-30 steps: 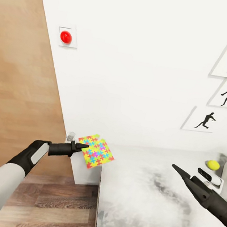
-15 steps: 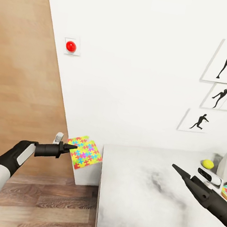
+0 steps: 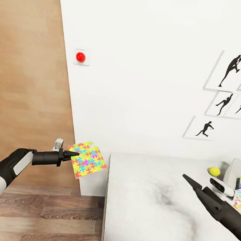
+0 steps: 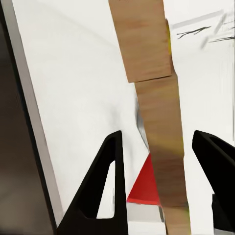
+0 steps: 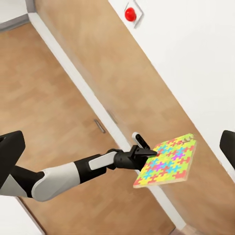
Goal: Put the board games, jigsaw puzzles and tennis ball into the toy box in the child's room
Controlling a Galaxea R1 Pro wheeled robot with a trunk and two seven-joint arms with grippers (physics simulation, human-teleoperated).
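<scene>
white wall with black dancer silhouettes and a red button (image 3: 80, 57) backs the white marbled table (image 3: 150, 203) in the head view. the whole picture has slid over the last second, so the camera has turned; the toys at the far right have come further into sight. the left gripper (image 3: 72, 154) holds the flat, bright multicoloured jigsaw puzzle (image 3: 87, 160) by one edge, out beyond the table's left side and over the wooden floor. the yellow tennis ball (image 3: 214, 171) lies near the grey toy box (image 3: 238, 172), which the frame cuts off, along with colourful boxes beside it. my guess is the puzzle must be carried rightwards to that box.

left wrist view: the dark fingers (image 4: 105, 181) stand either side of the puzzle's brown cardboard edge (image 4: 159, 147), clamped on it.

right wrist view: the puzzle (image 5: 169, 161) and the left gripper (image 5: 149, 152) hang over the floor. the right gripper (image 3: 188, 180) points forward in the head view with fingers wide open and nothing between them.
</scene>
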